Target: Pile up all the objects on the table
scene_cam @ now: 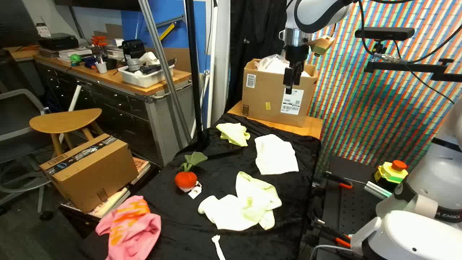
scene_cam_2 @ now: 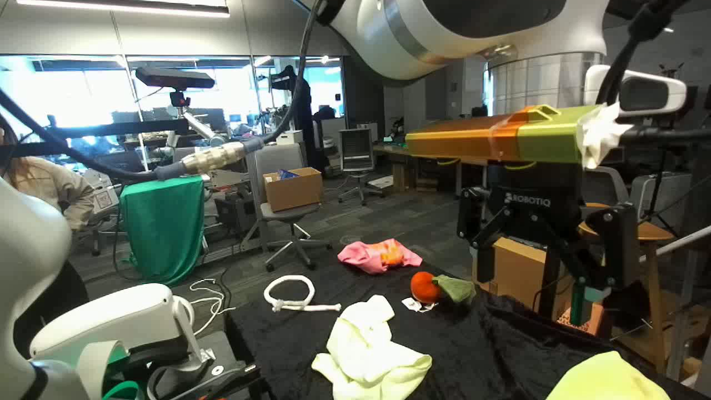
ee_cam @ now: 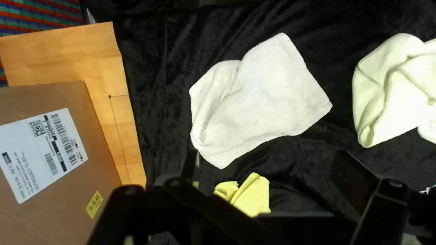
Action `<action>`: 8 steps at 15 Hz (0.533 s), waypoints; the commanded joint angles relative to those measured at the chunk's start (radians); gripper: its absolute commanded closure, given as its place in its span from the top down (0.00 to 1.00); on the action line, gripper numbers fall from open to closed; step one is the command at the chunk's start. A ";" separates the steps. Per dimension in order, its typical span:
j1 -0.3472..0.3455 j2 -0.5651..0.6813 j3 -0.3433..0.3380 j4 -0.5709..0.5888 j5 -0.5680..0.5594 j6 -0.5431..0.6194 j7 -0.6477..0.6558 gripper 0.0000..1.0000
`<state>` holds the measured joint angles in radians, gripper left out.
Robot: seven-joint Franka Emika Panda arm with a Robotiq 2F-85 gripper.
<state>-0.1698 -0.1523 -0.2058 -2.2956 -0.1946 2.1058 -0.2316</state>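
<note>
My gripper (scene_cam: pixel 293 81) is open and empty, high above the far end of the table; its spread fingers also show in an exterior view (scene_cam_2: pixel 533 283) and the wrist view (ee_cam: pixel 272 173). Below it lie a yellow cloth (scene_cam: pixel 234 134) (scene_cam_2: pixel 608 380) (ee_cam: pixel 252 200) and a white cloth (scene_cam: pixel 276 155) (ee_cam: pixel 259 102). A crumpled pale green cloth (scene_cam: pixel 249 202) (scene_cam_2: pixel 375 350) (ee_cam: pixel 402 88) lies mid-table. A red plush vegetable with green leaves (scene_cam: pixel 186 180) (scene_cam_2: pixel 425 287) lies beside it. A pink and orange cloth (scene_cam: pixel 133 229) (scene_cam_2: pixel 380 256) and a white rope (scene_cam: pixel 218 247) (scene_cam_2: pixel 291 305) lie farther off.
A tall cardboard box (scene_cam: pixel 263 95) (ee_cam: pixel 51 163) stands on the table's wooden end, close to the gripper. A black cloth (scene_cam: pixel 173 216) covers the table. Another box (scene_cam: pixel 94 173) stands beside the table. An emergency stop (scene_cam: pixel 391 171) sits near the robot base.
</note>
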 commanded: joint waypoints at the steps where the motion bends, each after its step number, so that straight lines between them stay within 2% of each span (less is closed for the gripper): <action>1: -0.003 0.000 0.004 0.005 0.001 -0.002 0.000 1.00; 8: 0.004 0.062 0.017 0.084 -0.014 -0.006 -0.002 1.00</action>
<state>-0.1688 -0.1338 -0.1990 -2.2787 -0.1946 2.1057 -0.2315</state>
